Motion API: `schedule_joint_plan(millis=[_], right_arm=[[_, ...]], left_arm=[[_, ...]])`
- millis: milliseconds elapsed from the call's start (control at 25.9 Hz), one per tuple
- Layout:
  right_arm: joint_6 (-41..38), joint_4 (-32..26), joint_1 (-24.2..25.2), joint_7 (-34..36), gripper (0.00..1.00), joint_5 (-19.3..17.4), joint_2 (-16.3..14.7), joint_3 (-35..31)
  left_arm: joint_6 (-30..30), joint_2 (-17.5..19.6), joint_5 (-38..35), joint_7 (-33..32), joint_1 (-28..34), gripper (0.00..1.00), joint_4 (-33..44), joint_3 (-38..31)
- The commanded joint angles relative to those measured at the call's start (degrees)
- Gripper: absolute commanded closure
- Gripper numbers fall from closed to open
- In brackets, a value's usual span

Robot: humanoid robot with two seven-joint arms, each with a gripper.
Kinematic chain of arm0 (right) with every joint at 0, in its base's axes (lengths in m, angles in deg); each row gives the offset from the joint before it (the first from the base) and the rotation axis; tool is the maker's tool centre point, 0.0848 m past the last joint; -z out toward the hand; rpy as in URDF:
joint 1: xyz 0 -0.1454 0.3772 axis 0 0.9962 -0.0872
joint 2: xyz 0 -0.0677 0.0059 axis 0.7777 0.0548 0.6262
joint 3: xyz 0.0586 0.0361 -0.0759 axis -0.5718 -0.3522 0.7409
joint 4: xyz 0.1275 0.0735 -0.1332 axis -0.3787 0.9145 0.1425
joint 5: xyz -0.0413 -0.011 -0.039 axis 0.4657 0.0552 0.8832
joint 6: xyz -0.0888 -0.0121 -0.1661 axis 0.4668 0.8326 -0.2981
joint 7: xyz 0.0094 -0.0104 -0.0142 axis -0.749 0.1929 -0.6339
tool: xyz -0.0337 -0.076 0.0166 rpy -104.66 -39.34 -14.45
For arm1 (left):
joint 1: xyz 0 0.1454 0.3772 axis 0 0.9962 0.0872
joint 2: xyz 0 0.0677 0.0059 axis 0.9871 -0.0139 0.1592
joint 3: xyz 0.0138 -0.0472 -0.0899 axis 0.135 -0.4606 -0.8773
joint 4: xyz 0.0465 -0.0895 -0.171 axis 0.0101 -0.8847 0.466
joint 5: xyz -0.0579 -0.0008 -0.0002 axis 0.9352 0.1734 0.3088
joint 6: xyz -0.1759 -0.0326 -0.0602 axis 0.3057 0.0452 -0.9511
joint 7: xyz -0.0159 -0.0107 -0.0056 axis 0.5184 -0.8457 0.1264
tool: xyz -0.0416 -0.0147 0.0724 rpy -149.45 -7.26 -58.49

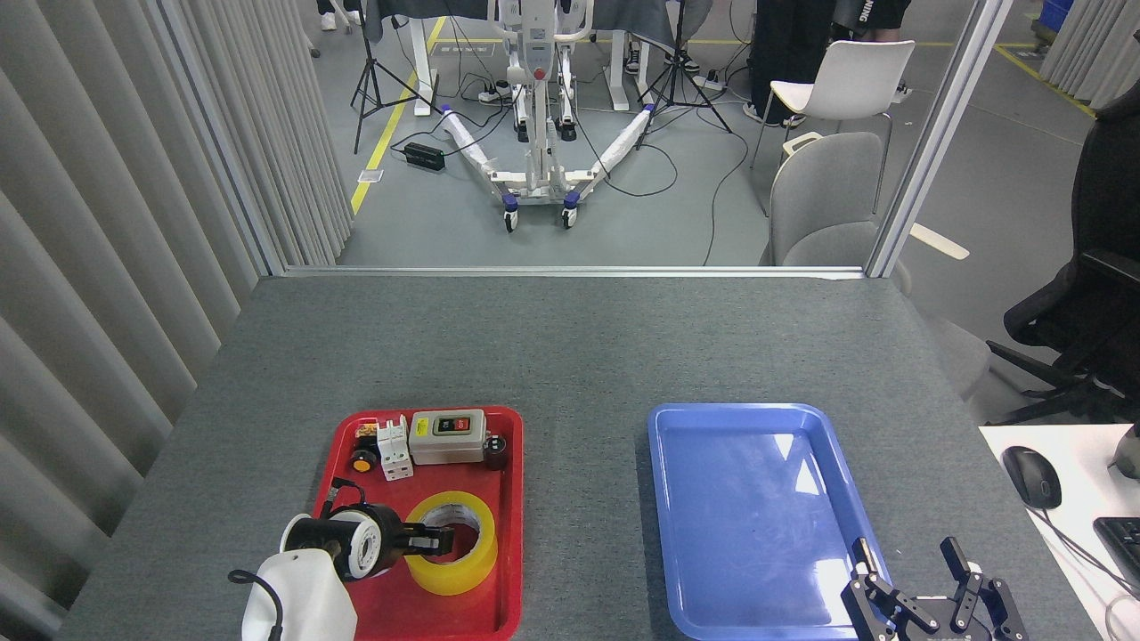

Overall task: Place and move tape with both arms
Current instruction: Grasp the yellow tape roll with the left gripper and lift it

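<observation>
While at tape (454,570) rim, left gripper (434,539).

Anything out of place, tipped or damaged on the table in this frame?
Nothing stands out. The tape lies flat in the red tray with the left gripper reaching into its core; the small parts behind it sit in a row, and the blue tray sits square.

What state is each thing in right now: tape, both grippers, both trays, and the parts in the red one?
tape: flat in the red tray, core facing up, not lifted.
left gripper: fingers reaching over the tape's near-left rim into the core; open or shut unclear.
right gripper: open, holding nothing, at the blue tray's near-right corner.
red tray: holds the tape and small parts.
blue tray: empty.
switch box: flat at the red tray's far end.
</observation>
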State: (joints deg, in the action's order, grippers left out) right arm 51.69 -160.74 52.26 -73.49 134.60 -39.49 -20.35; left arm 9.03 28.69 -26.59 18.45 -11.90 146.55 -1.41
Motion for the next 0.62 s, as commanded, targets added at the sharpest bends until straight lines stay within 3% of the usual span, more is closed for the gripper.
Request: schedule_joint_plan(millis=[0,271,387,580], right_arm=[[-0.01,0.0,-0.04,0.03,0.0,0.0,0.09,-0.09],[-0.01,0.09,-0.04,-0.24,0.0,-0.09,0.09,-1.14],[0.08,0.0,0.05,-0.32,0.0,-0.09,0.0,-1.23],[0.7,0.0,0.23,-0.32,0.0,-0.18,0.7,-3.07]], left_arm=[[0.13,0.51,-2.89,0.47,0.27,0.47,-0.26,0.35],[-2.68,1.3,-3.6,0.47,0.71,0.95,0.44,0.27],[-3.39,1.48,-0.17,0.47,1.5,1.0,1.93,-0.35],[-3.12,1.04,17.67,0.2,4.05,1.0,8.44,-6.41]])
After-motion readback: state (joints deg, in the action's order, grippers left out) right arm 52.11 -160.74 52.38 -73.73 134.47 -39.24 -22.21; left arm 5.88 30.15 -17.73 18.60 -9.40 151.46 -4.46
